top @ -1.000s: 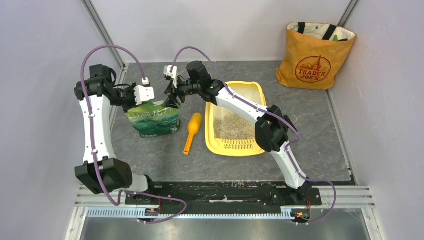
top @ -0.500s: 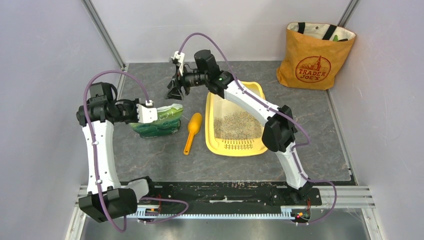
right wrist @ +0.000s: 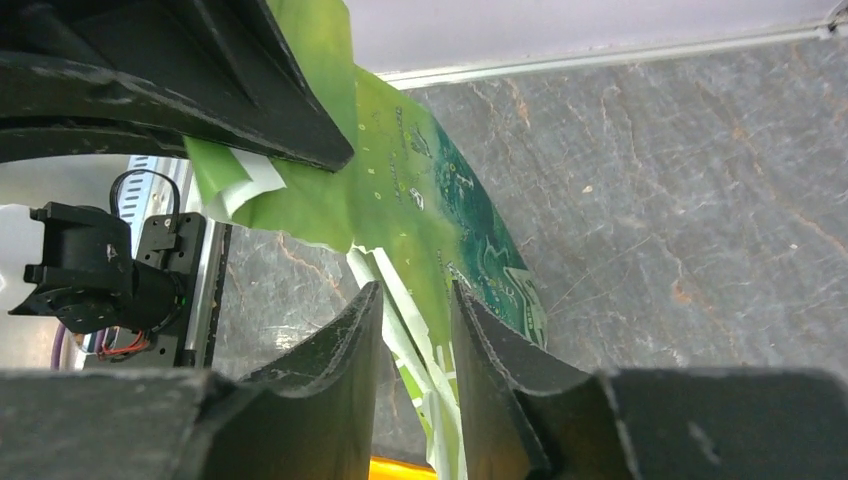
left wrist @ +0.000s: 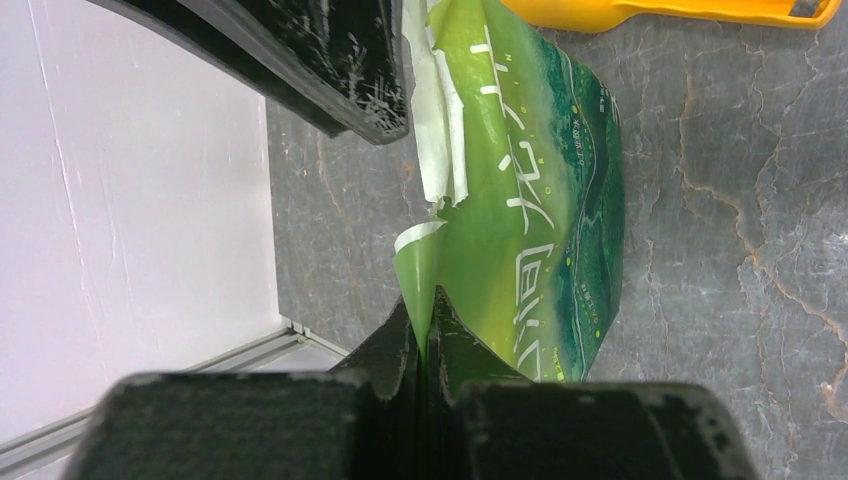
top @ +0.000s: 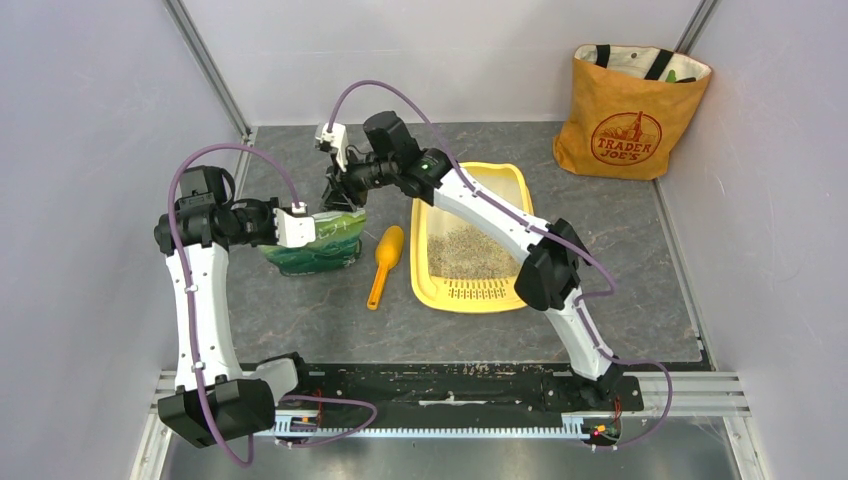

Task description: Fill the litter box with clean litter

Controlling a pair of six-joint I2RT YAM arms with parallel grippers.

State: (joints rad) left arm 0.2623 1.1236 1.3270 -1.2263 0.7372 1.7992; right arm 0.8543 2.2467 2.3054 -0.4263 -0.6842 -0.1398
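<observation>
The yellow litter box (top: pixel 470 297) lies right of centre with grey-beige clean litter (top: pixel 465 250) in its near half. The green litter bag (top: pixel 315 245) stands on the mat to its left. My left gripper (top: pixel 300 225) is shut on the bag's top left corner, and the pinch shows in the left wrist view (left wrist: pixel 428 335), with the bag (left wrist: pixel 530 220) beyond it. My right gripper (top: pixel 340 190) is open over the bag's top right. In the right wrist view (right wrist: pixel 412 300) the bag's (right wrist: pixel 420 190) torn top edge lies between the parted jaws, not pinched.
An orange-yellow scoop (top: pixel 385 262) lies between the bag and the litter box. An orange tote bag (top: pixel 630 110) stands in the far right corner. Walls close in the mat on the left, back and right.
The bag still stands, held by my left gripper. My right gripper lifted away, then came back over the bag's top edge, closing partway.
</observation>
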